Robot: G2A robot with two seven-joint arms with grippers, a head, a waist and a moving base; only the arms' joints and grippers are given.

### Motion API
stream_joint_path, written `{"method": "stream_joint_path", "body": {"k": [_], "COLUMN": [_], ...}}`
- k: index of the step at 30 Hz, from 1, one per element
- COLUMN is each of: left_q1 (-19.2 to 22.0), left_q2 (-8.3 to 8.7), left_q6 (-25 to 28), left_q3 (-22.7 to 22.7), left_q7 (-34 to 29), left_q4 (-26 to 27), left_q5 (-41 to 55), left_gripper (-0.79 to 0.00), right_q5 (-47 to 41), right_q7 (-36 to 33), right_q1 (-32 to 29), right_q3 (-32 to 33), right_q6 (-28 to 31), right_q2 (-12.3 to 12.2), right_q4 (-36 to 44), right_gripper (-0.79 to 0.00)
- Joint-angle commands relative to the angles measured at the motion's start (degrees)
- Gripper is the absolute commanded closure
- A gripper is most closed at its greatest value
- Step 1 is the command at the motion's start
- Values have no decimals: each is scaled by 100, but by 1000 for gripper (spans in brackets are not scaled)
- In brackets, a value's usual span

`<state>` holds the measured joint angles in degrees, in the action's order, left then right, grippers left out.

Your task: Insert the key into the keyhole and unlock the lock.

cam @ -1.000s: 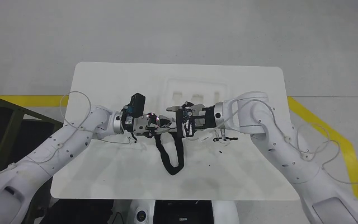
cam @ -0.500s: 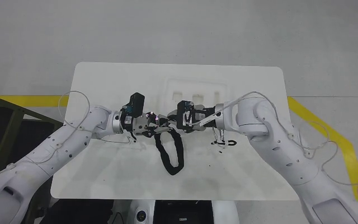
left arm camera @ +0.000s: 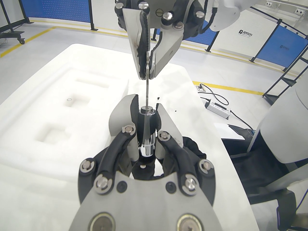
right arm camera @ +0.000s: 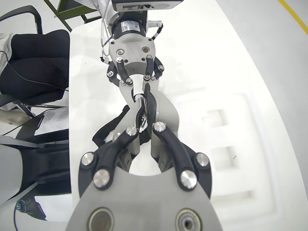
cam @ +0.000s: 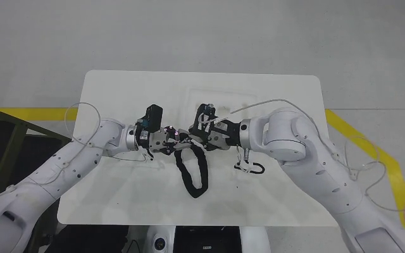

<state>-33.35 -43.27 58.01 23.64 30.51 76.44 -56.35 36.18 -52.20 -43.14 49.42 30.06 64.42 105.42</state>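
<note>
The lock is a chrome cylinder [left arm camera: 147, 140] on a black cable loop [cam: 193, 172]. My left gripper [left arm camera: 146, 102] is shut on the cylinder and holds it above the table's middle. The thin metal key [left arm camera: 147, 90] runs straight from my right gripper [left arm camera: 145, 76] into the keyhole at the cylinder's end. The right gripper is shut on the key's head. In the right wrist view, the right gripper [right arm camera: 142, 111] pinches the key [right arm camera: 143, 117] facing the left gripper [right arm camera: 138, 94]. From above, the left gripper [cam: 174, 140] and the right gripper [cam: 197, 135] meet nose to nose.
A white foam tray [cam: 218, 101] with rectangular recesses lies behind the grippers on the white table [cam: 114, 196]. A small black hook-shaped piece [cam: 248, 167] sits under the right forearm. A black chair [right arm camera: 36, 73] stands beyond the table's edge.
The right wrist has rolled about the key's axis and its forearm swung away from the tray. The left gripper and the lock have stayed put. The cable loop hangs as before.
</note>
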Motion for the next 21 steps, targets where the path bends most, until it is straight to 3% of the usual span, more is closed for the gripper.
{"method": "stream_joint_path", "body": {"k": [1,10,21], "left_q1": [-5,-6,-389], "left_q2": [6,127,486], "left_q6": [-1,-1,-393], "left_q3": [18,246,985], "left_q7": [-6,-285,-1035], "left_q4": [1,-239,-623], "left_q5": [-1,-208,-419], "left_gripper": [0,0,0], "right_q5": [-39,113,249], "right_q7": [3,188,237], "right_q1": [-6,-222,-796], "right_q3": [-7,253,761], "right_q6": [-28,-217,-198], "right_q2": [3,-49,-199], "right_q4": [51,248,540], "right_gripper": [-785,-785,-785]}}
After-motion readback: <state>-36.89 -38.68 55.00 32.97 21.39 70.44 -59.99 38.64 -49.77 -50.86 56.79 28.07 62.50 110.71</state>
